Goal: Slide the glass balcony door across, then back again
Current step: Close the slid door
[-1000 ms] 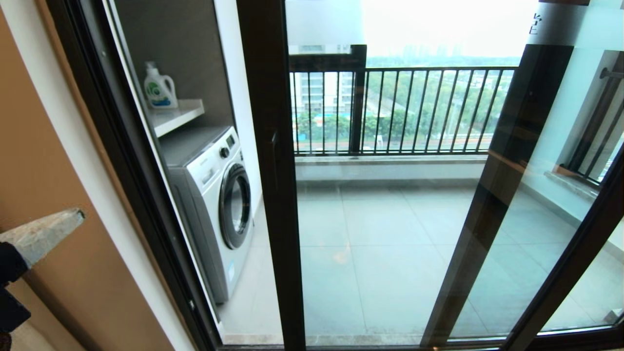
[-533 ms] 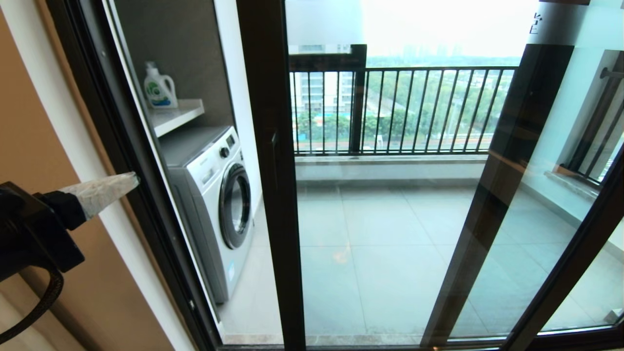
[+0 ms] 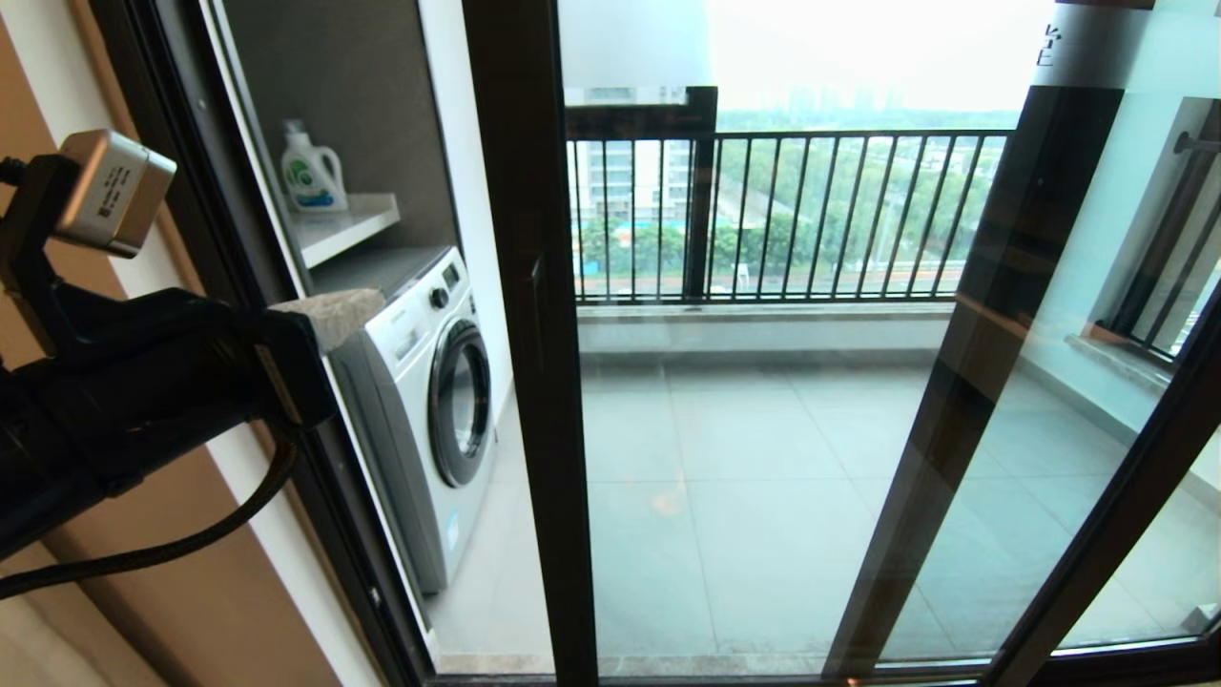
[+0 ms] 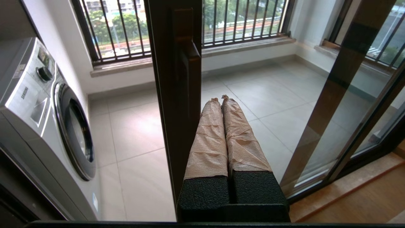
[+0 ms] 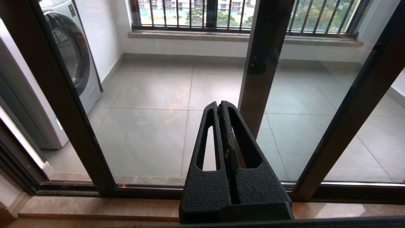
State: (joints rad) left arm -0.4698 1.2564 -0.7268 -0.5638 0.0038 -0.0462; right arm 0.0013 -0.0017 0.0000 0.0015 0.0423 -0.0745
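The glass balcony door [image 3: 523, 401] has a dark frame post a little left of centre, and its clear pane stretches to the right. Its black bar handle [image 3: 540, 305] sits on that post, and shows close up in the left wrist view as the handle [image 4: 190, 60]. My left gripper [image 3: 355, 305] is raised at the left, short of the post and below handle height. Its tape-wrapped fingers [image 4: 208, 133] are shut on nothing, beside the door post [image 4: 167, 110]. My right gripper [image 5: 219, 103] is out of the head view. It is shut and empty, low before the glass.
A white washing machine [image 3: 429, 382] stands left of the post, under a shelf with a detergent bottle [image 3: 312, 172]. A second dark-framed panel [image 3: 973, 382] leans across the right. The balcony railing [image 3: 811, 219] and a barred window [image 3: 1173, 258] lie beyond. The outer frame [image 3: 238, 286] borders the wall.
My left arm has risen and swung right, from the lower left edge to just short of the door post. The door has not moved.
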